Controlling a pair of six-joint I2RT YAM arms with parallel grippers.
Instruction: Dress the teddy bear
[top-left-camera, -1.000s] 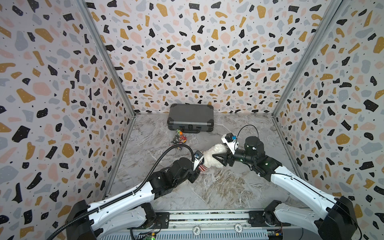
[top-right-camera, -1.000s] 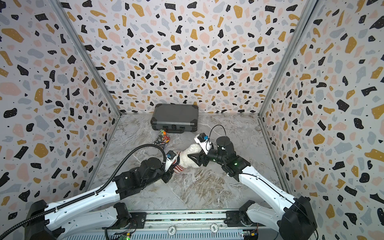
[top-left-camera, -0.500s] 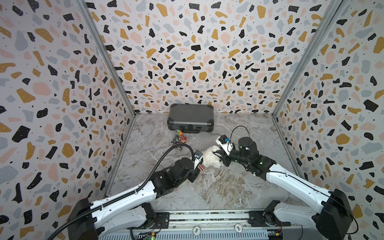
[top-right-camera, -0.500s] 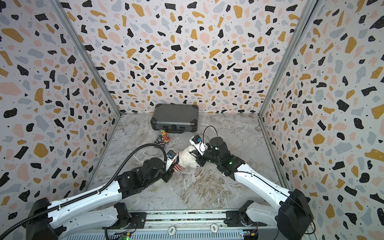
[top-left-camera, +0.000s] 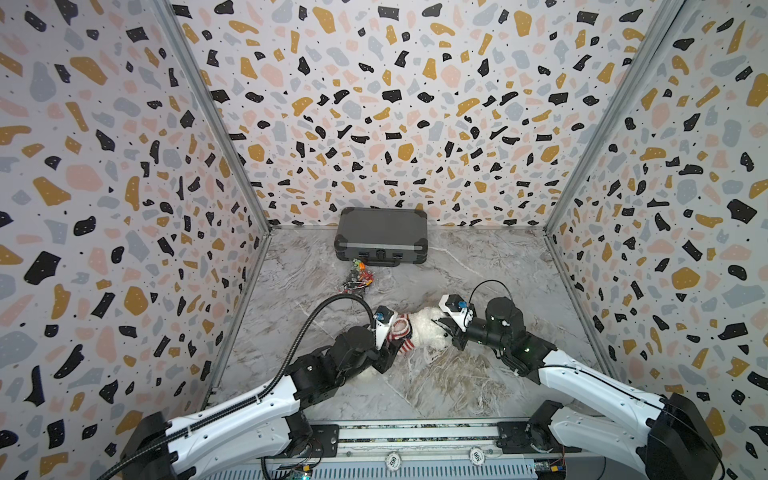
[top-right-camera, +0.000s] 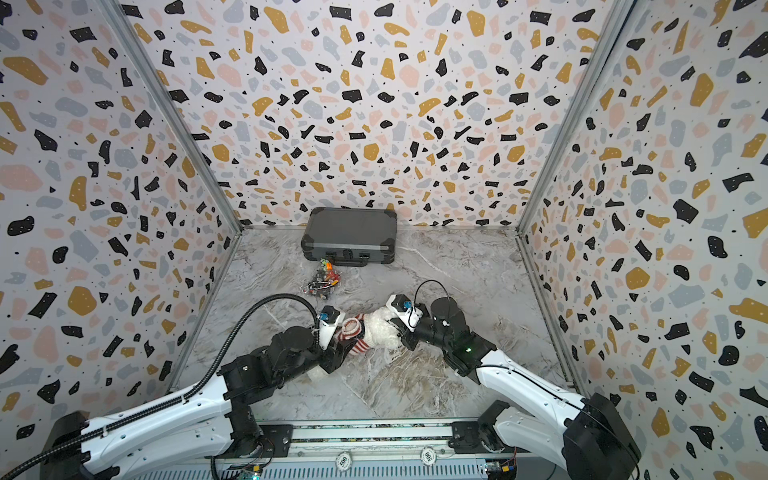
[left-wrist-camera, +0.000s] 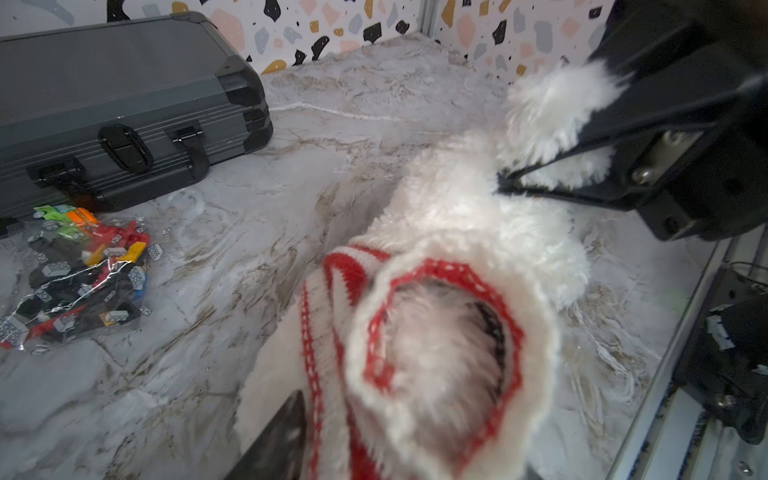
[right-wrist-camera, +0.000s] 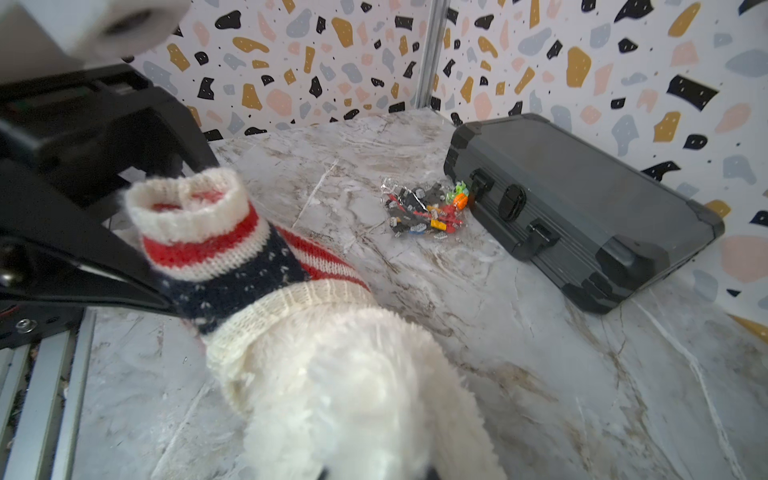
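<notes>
Teddy bear (top-left-camera: 429, 328) held up above the table (top-left-camera: 490, 270) between my two grippers, stretched lengthwise from one to the other. Sweater (top-left-camera: 401, 332) on the bear's end nearest my left gripper (top-left-camera: 394, 353), its collar between that gripper's spread fingers. Bear's opposite end at my right gripper (left-wrist-camera: 503, 185), one limb between its fingertips. Beyond my left gripper, well apart from it: bag of bricks (top-left-camera: 357, 280), flat on the table. Behind the bag, farther from both grippers: case (top-left-camera: 380, 239), lying flat against the back wall (top-left-camera: 374, 124). Bag just before the case's latch side; touching or not, I can't tell.
</notes>
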